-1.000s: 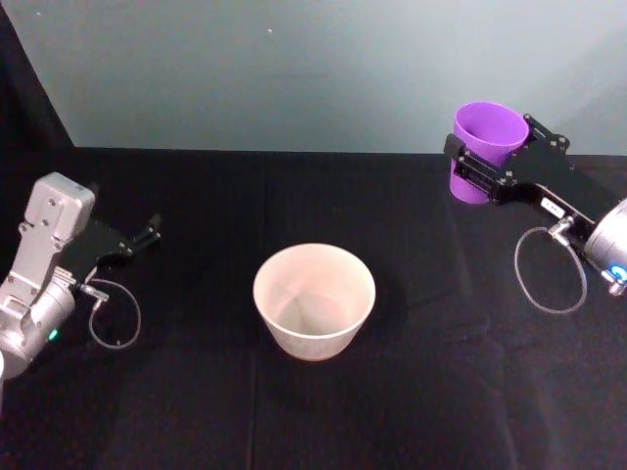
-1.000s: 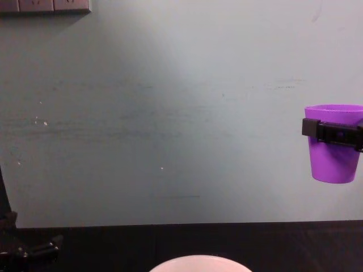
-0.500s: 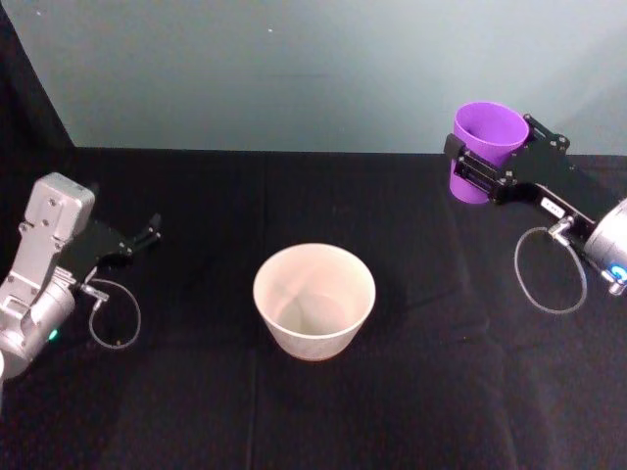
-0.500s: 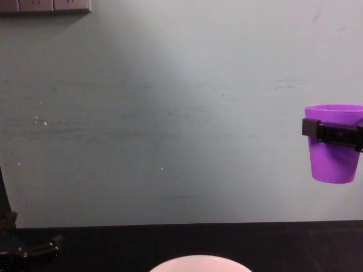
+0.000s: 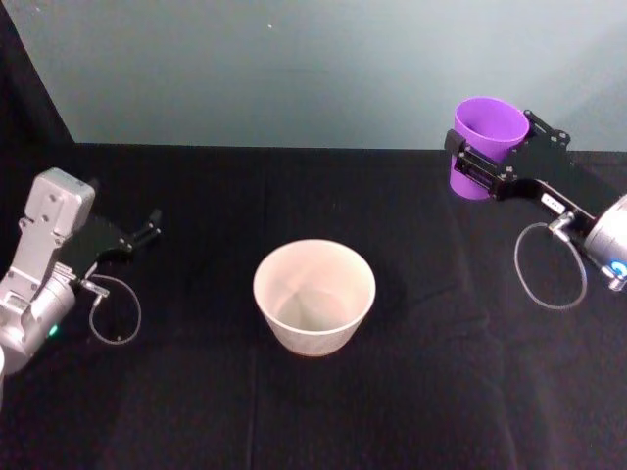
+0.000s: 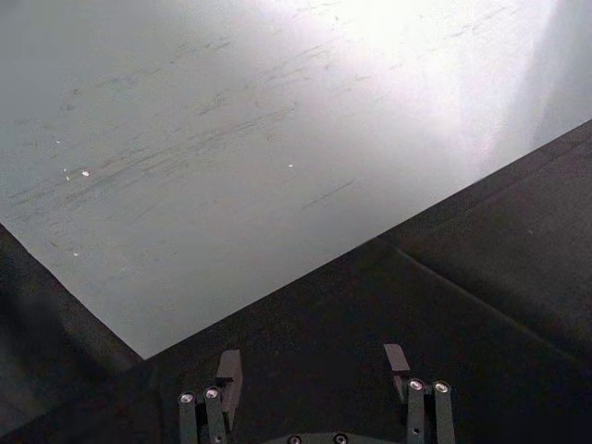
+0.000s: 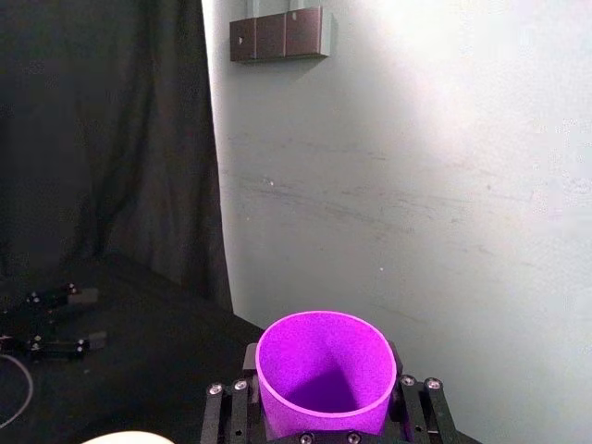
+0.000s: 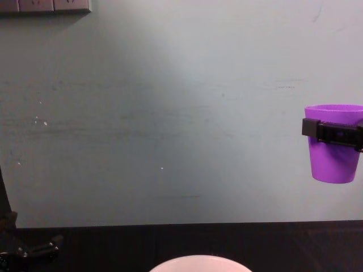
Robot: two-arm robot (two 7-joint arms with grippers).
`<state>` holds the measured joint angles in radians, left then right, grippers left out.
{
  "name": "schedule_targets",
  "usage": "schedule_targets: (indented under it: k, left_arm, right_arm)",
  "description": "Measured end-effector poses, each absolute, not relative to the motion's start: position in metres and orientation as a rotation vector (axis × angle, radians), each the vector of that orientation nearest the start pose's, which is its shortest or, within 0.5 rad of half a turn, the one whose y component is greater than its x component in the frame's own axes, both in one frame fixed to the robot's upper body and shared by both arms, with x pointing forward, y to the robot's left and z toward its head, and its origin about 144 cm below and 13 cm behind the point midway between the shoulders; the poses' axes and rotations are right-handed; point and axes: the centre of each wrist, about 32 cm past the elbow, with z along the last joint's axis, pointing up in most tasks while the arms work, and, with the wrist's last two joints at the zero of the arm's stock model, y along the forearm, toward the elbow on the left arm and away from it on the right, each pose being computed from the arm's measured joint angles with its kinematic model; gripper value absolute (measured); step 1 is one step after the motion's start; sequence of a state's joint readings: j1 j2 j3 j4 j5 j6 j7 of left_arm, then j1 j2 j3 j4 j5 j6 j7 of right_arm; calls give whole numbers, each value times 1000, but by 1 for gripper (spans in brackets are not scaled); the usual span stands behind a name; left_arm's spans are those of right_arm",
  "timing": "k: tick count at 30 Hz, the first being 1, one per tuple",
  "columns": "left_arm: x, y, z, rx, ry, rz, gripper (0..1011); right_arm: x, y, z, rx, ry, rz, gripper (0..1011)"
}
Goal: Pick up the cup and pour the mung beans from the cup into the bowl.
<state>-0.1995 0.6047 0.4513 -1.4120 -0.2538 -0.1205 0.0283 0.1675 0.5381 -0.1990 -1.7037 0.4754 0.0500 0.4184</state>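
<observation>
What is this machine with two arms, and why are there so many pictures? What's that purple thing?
It's a robot with two arms, each ending in a grasping tool. One camera looks down from its head, one looks out from its chest, and one sits on each wrist. On the black table stands a wide pale bowl. The right tool holds a purple cup upright in the air, to the bowl's right. The left tool is open and holds nothing.
</observation>
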Motion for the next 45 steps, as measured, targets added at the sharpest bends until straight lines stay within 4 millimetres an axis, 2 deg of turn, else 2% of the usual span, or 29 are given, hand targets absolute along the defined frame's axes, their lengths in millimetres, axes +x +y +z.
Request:
schedule_targets:
  k: [45]
  left_arm:
    - [489, 310, 1140, 305, -285, 1248, 1000]
  right_arm:
    - [489, -304, 1244, 12, -160, -919, 746]
